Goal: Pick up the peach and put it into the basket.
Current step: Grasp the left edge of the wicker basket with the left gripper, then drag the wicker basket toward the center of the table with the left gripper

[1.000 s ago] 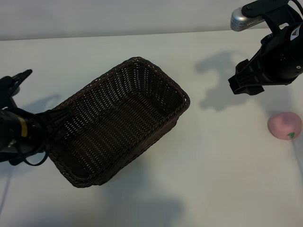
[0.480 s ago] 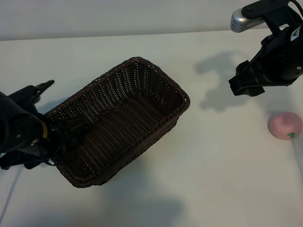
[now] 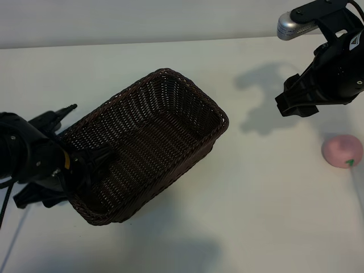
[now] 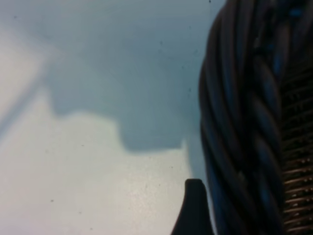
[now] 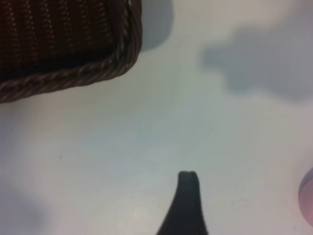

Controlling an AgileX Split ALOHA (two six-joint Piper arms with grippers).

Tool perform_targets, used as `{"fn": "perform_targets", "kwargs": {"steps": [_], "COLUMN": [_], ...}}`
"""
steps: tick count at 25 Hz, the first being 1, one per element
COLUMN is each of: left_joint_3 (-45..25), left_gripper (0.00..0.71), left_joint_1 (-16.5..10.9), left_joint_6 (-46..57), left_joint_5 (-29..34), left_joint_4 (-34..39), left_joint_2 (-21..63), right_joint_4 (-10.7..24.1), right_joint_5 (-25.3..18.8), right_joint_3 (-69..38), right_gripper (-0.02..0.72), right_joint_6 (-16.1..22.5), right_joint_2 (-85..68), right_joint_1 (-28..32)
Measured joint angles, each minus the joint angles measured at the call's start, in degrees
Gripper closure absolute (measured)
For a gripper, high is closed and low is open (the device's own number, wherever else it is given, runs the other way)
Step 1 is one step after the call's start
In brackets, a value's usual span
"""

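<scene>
The pale-pink peach [image 3: 342, 151] lies on the white table at the far right; its edge also shows in the right wrist view [image 5: 308, 196]. The dark-brown wicker basket [image 3: 187, 91] stands slanted left of the middle. My left gripper [image 3: 94, 163] is at the basket's near-left end, open, and grips nothing. One dark fingertip [image 4: 194, 198] sits just beside the braided rim [image 4: 239, 122]. My right gripper [image 3: 296, 104] hangs open above the table, behind and left of the peach. One of its fingertips [image 5: 188, 188] shows over bare table, with the basket's corner [image 5: 117, 61] farther off.
The white table [image 3: 256, 199] runs to a pale wall at the back. The right arm's shadow [image 3: 261, 96] falls between the basket and the peach. A dark cable [image 3: 5, 205] trails from the left arm near the left edge.
My left arm has come down at the basket's near-left rim. The right arm, the peach and the basket have stayed put.
</scene>
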State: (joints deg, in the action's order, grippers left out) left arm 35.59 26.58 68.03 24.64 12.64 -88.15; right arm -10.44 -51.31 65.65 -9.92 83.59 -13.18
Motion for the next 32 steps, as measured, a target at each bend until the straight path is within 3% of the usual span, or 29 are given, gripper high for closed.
{"fn": "perform_targets", "kwargs": {"steps": [5, 8, 12, 14, 16, 32], "left_joint_3": [-1.37, -1.56, -1.66, -1.66, -1.66, -3.03], "left_gripper": [0.122, 0.172, 0.355, 0.481, 0.546, 0.554], "left_joint_1": [0.00, 0.00, 0.00, 0.00, 0.00, 0.00], "left_joint_6": [0.00, 0.00, 0.41, 0.29, 0.29, -0.19], "left_joint_5": [-3.03, -3.35, -4.45, -5.32, -6.75, -10.46], "left_joint_4": [-1.45, -1.73, -2.49, -2.49, -2.64, -2.66], "left_joint_2": [-0.57, -0.57, -0.63, -0.66, -0.66, 3.47], "right_joint_4": [0.00, 0.00, 0.00, -0.05, -0.05, -0.10], "right_joint_5": [-0.59, -0.72, -0.79, -0.79, -0.79, -0.79], "right_joint_3": [0.00, 0.00, 0.00, 0.00, 0.00, 0.00], "right_gripper": [0.108, 0.108, 0.108, 0.108, 0.108, 0.108], "right_joint_6": [0.00, 0.00, 0.00, 0.00, 0.00, 0.00], "right_joint_2": [0.00, 0.00, 0.00, 0.00, 0.00, 0.00], "right_joint_1": [0.00, 0.00, 0.00, 0.00, 0.00, 0.00]}}
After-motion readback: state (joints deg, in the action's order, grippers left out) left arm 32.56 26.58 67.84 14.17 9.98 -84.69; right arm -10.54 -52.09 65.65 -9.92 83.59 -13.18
